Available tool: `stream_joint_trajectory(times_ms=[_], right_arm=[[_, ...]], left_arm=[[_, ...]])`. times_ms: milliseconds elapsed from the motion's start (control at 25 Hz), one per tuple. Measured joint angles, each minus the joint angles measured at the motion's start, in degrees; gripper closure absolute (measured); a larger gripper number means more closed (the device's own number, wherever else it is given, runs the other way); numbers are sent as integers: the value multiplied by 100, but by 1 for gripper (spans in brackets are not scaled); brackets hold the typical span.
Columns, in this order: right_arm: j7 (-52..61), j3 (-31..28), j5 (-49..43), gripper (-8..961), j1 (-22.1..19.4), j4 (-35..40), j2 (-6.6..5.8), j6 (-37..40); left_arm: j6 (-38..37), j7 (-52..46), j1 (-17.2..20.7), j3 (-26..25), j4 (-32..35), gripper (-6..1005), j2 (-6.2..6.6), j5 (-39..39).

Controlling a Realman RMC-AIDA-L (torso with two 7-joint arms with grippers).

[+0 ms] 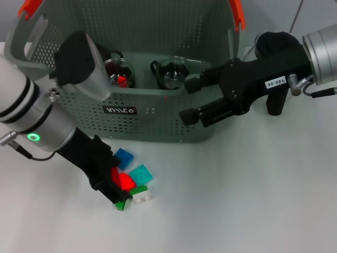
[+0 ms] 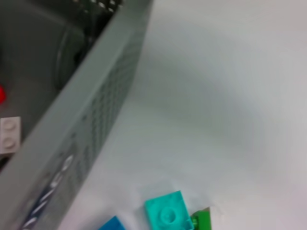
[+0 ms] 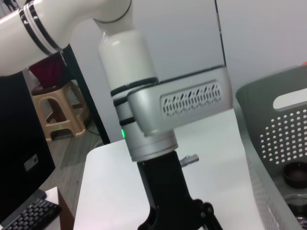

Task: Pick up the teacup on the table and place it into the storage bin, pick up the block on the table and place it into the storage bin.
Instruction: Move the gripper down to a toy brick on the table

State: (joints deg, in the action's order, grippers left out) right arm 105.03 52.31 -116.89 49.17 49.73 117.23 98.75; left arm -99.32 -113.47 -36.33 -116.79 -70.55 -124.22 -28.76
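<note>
Left gripper (image 1: 117, 191) down among the blocks on the table (image 1: 237, 200), open over the red block (image 1: 125, 182), just before the storage bin (image 1: 158, 124). Two teacups (image 1: 171, 73) inside the bin. Right gripper (image 1: 188, 100) spread open at the bin's front rim, holding nothing.

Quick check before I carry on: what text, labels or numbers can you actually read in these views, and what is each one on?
"140-06", roughly: small white sticker on the right arm's black wrist, seen upside down, last digits uncertain.
White lettering on the black label on the storage bin front: upside down, too blurred to read.
Nothing else legible.
</note>
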Motion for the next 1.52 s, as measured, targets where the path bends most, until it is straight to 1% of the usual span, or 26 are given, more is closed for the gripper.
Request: stream_joint_trajectory(times_ms=[120, 320, 640, 840, 1080, 1280, 1400, 1520], right_arm=[[-3, -26, 1, 38, -38, 1, -17, 0], [-15, -54, 1, 38, -83, 2, -56, 1], [-33, -56, -3, 37, -84, 2, -60, 4], [-66, -31, -23, 36, -83, 2, -65, 27], [-209, 9, -86, 36, -150, 2, -146, 280], [-312, 6, -135, 36, -213, 3, -249, 633], [-364, 8, -270, 36, -267, 2, -289, 722], [-376, 12, -547, 36, -301, 1, -301, 753]], left_arm=[[21, -19, 7, 104, -2, 96, -10, -31], [37, -40, 21, 464, 1, 96, -14, -48], [-76, -244, 29, 1168, -268, 97, -30, -112], [-85, -372, 30, 1484, -363, 97, -32, -253], [124, -528, 22, 1767, -384, 97, -38, -270], [352, -724, 2, 1981, -356, 97, -41, -321], [485, -821, 19, 2052, -346, 97, -40, -338], [527, -922, 30, 2094, -299, 97, -40, -349]])
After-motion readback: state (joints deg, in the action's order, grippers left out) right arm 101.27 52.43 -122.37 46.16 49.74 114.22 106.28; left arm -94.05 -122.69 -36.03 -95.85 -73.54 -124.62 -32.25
